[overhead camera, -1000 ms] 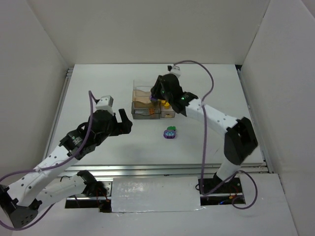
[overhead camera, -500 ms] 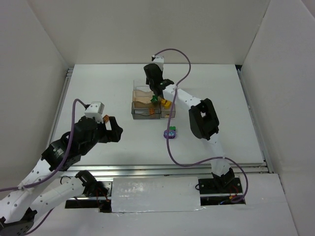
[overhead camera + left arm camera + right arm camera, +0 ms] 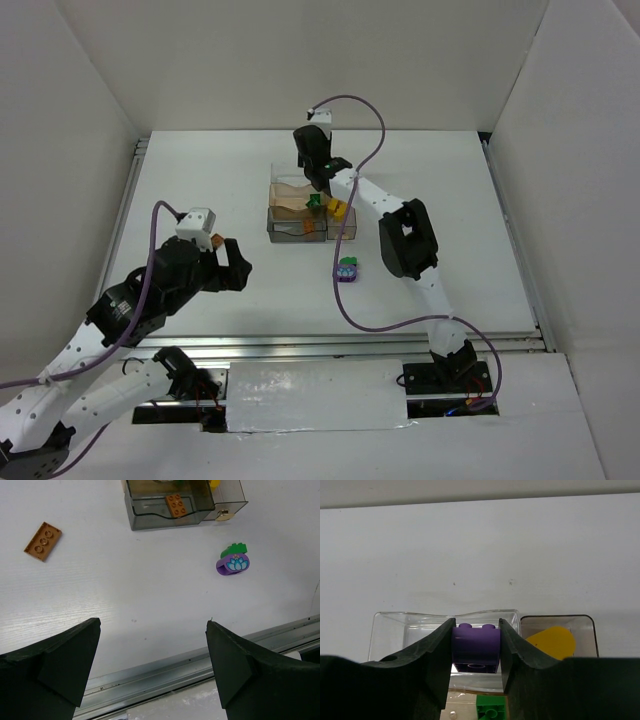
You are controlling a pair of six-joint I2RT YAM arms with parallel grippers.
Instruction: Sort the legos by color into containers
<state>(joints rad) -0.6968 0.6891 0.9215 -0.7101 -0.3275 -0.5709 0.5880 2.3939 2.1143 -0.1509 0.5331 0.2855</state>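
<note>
Legos are partly sorted: a purple brick (image 3: 475, 647) is clamped between the jaws of the right gripper (image 3: 475, 632), hanging over the clear bin (image 3: 410, 625) at the far side of the containers (image 3: 290, 228). To do this drop well, I judge the brick should be centred over that clear bin, lowered close to its floor and only then let go, so it does not bounce over the low wall. Just to the right is a grey bin (image 3: 582, 630) holding a yellow piece (image 3: 551, 642), and a green brick (image 3: 490, 712) shows below the fingers; drifting either way would mix colours. The bins look light, so a finger catching a rim could shove the whole cluster

The left gripper (image 3: 152, 630) hovers with its jaws wide apart and nothing between them, above the table (image 3: 125, 595). Ahead of it, an orange-brown flat brick (image 3: 43, 541) lies loose, well apart from the bins. A rounded purple piece with a green top (image 3: 233, 562) lies near the front bin (image 3: 150, 522), which holds an orange brick (image 3: 175, 504). Neither loose piece blocks the drop
</note>
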